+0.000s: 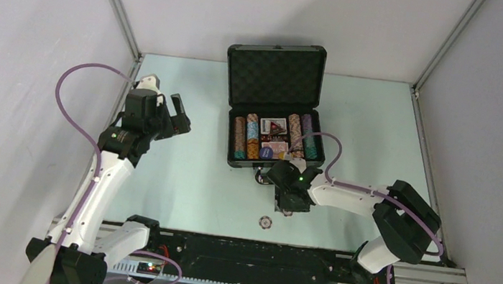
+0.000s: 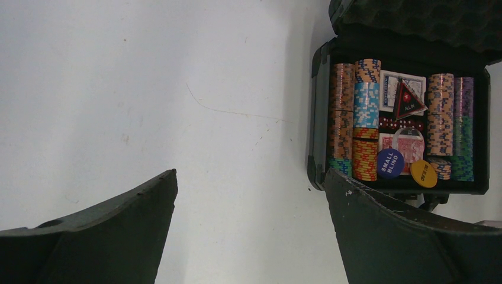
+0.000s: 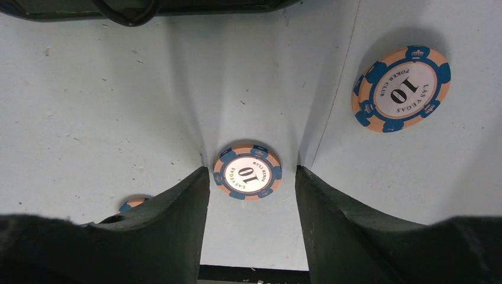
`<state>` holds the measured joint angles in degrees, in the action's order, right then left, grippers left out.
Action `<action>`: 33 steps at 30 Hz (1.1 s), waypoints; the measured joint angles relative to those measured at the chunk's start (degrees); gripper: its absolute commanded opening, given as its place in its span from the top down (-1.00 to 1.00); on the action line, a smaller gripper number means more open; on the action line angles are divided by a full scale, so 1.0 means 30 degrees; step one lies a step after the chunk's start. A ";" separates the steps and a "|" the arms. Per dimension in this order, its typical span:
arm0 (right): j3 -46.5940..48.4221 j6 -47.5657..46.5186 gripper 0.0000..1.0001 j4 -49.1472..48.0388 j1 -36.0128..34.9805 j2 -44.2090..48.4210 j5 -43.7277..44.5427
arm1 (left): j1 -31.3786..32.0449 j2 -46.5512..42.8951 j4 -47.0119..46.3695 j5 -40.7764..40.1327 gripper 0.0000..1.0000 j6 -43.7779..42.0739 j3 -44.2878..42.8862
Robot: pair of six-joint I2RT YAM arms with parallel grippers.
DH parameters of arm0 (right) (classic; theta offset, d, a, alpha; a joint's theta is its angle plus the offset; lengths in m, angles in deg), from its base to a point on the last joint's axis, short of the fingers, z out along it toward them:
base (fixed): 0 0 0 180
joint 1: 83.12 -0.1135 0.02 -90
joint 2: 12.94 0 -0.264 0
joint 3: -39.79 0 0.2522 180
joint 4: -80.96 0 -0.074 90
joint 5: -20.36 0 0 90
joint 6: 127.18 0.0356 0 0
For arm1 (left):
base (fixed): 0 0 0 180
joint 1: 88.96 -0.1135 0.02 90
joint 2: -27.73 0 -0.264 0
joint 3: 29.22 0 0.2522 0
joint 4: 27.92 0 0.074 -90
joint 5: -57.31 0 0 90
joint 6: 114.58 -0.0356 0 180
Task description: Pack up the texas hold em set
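Right gripper (image 3: 252, 177): your jaws stand apart, 1 finger on each side of a chip, low over the table and just near of the case.
Centre chip (image 3: 247, 173): flat on the table between the fingers (image 3: 171, 231). It is marked 10 with a blue and orange edge. A thin gap shows on both sides, so nothing is gripped.
Second chip (image 3: 401, 87): same 10 face, flat on the table, outside the jaws and apart from the centre chip.
Third chip (image 3: 133, 203): only an edge shows behind 1 finger, so you can't read it.
Loose chip (image 1: 265, 223): the top view shows 1 chip on the table, near of the right gripper. You can't tell which wrist-view chip it is.
Left gripper (image 2: 250, 174): jaws wide apart, holding nothing, over bare table well left of the case.
Briefcase (image 1: 276, 72): open at the far centre of the table, lid upright, foam lined.
Chip rows (image 2: 367, 118): 4 rows lie in the tray, 2 left of the cards and 2 right.
Blue deck (image 2: 389, 86): far end of the middle slot, with a black and red triangle on top.
Red deck (image 2: 408, 149): middle slot, near of the blue deck.
Blue disc (image 2: 390, 163): reads SMALL BLIND, at the near end of the tray.
Yellow disc (image 2: 424, 173): just right of the blue disc.
Table (image 1: 193, 178): pale.
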<state>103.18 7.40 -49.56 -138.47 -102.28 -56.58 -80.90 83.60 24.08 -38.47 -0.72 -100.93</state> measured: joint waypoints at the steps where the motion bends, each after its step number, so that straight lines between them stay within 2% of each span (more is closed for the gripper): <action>1: 0.0000 0.0007 -0.15 -0.0007 -0.0007 -0.0102 0.0000 | 0.0000 0.0000 0.0000 0.0000 -0.98 0.0000 0.0000; 13: 0.0379 0.0007 0.09 -0.0073 -0.0182 -0.0503 0.0015 | 0.0000 0.0000 0.0000 0.0007 -0.98 0.0000 0.0000; 27: 0.0408 0.0087 0.11 0.0029 -0.0219 -0.0466 0.0335 | 0.0000 0.0000 0.0000 0.0007 -0.97 0.0000 0.0000; 33: 0.0408 -0.0058 0.10 0.0204 0.0444 0.0058 0.0452 | 0.0000 0.0000 0.0000 0.0007 -0.97 0.0000 0.0000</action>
<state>104.40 7.23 -48.94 -137.14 -102.11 -55.22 -80.90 83.60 24.08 -38.45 -0.72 -100.93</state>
